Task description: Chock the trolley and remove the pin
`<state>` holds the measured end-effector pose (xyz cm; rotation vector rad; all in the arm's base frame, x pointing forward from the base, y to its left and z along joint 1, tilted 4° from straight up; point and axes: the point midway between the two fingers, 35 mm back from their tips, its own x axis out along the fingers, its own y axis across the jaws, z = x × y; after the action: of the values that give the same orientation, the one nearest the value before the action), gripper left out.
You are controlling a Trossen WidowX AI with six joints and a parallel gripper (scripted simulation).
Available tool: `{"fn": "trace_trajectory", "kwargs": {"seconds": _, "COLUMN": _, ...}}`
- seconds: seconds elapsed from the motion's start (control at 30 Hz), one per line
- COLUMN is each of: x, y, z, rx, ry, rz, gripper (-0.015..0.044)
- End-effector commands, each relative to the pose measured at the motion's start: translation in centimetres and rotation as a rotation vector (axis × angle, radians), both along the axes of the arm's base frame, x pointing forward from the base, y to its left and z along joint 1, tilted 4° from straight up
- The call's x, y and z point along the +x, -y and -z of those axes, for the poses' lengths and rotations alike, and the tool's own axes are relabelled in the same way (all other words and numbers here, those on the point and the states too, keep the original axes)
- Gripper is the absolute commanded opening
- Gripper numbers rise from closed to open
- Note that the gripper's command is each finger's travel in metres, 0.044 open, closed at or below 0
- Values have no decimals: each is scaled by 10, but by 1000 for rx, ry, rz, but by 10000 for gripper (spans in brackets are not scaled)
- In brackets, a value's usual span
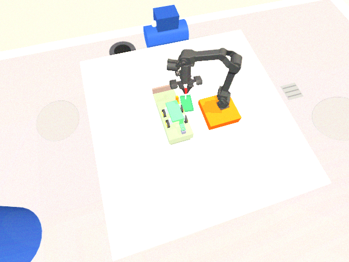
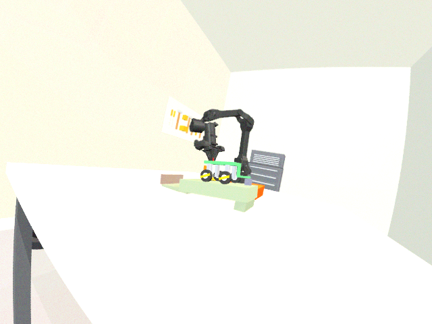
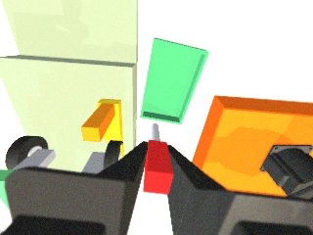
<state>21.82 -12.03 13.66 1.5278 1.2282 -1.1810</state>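
My gripper (image 1: pixel 185 91) (image 2: pixel 212 158) (image 3: pixel 156 148) is shut on the red head of the stop pin (image 1: pixel 185 90) (image 3: pixel 157 168). The pin's pale shaft points down, over or close to the near end of the green tray (image 1: pixel 192 110) (image 3: pixel 171 83). The green-topped trolley (image 1: pixel 174 110) (image 2: pixel 222 163) stands on the pale green ramp (image 1: pixel 180 138) (image 2: pixel 216 190) (image 3: pixel 64 88). The yellow chock (image 1: pixel 176 98) (image 3: pixel 113 128), with its orange handle, sits on the ramp against or very near the downhill side of one wheel; the contact is partly hidden.
The orange block (image 1: pixel 220 112) (image 3: pixel 235 142) under the arm's base stands right of the tray. A brownish end board (image 1: pixel 161 89) (image 2: pixel 171 179) stands at the ramp's low end. A small grey block (image 1: pixel 183 131) (image 2: pixel 248 181) sits at the trolley's uphill end.
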Motion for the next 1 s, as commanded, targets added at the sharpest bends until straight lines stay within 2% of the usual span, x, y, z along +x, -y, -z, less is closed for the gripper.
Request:
{"fn": "trace_trajectory", "kwargs": {"seconds": 0.0, "x": -1, "y": -1, "z": 0, "rx": -14, "ry": -16, "rz": 94, "gripper": 0}}
{"fn": "trace_trajectory", "kwargs": {"seconds": 0.97, "x": -2, "y": -6, "z": 0, "rx": -72, "ry": -100, "rz": 984, "gripper": 0}}
